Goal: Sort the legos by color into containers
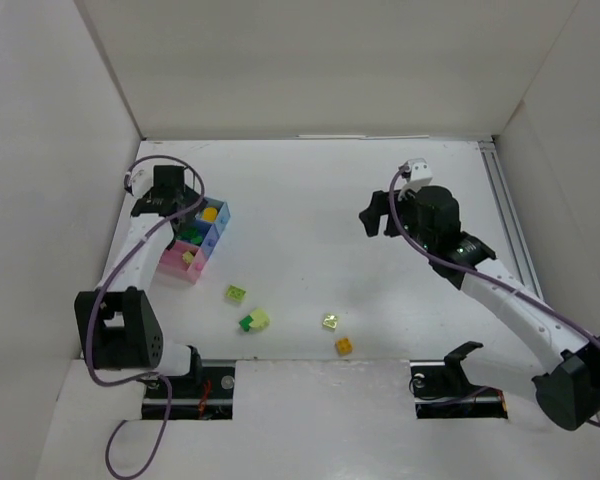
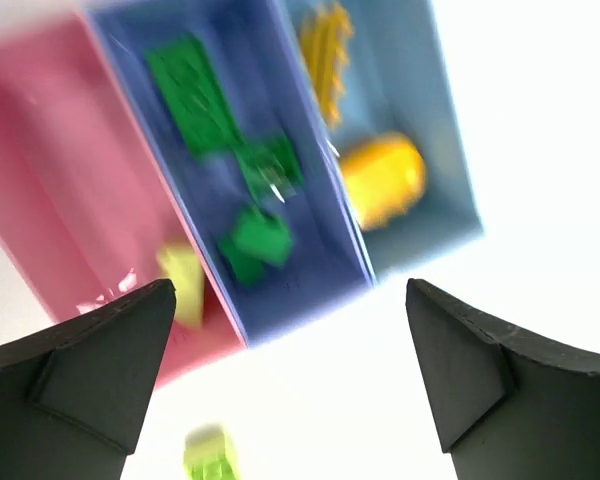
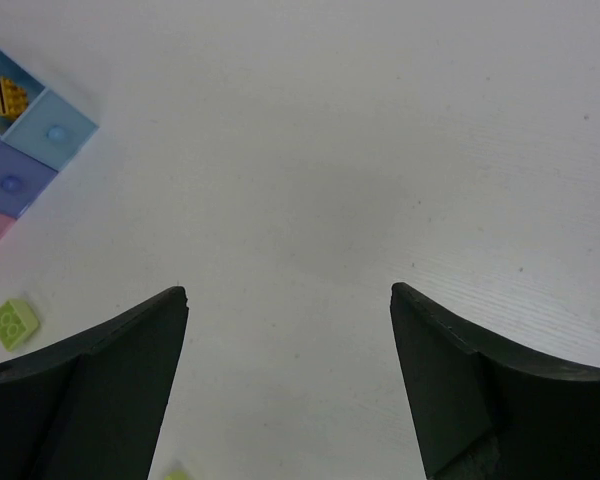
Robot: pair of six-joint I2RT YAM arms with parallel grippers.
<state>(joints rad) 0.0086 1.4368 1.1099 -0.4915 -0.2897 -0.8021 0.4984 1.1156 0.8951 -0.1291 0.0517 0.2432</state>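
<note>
The containers stand in a row at the left: light blue tray (image 1: 223,207), darker blue tray (image 1: 202,241), pink tray (image 1: 173,266). My left gripper (image 1: 183,212) hovers over them, open and empty (image 2: 290,380). Its blurred wrist view shows dark green legos (image 2: 195,90) in the darker blue tray (image 2: 280,100). A yellow lego (image 2: 380,180) lies in the light blue tray (image 2: 410,80), a pale yellow one (image 2: 185,285) in the pink tray (image 2: 50,170). My right gripper (image 1: 380,215) is open and empty above bare table (image 3: 290,380).
Loose legos lie on the table near the front: a yellow-green one (image 1: 236,294), a dark green one (image 1: 247,323) touching a pale yellow one (image 1: 262,318), another yellow-green one (image 1: 330,321) and an orange one (image 1: 344,346). White walls enclose the table.
</note>
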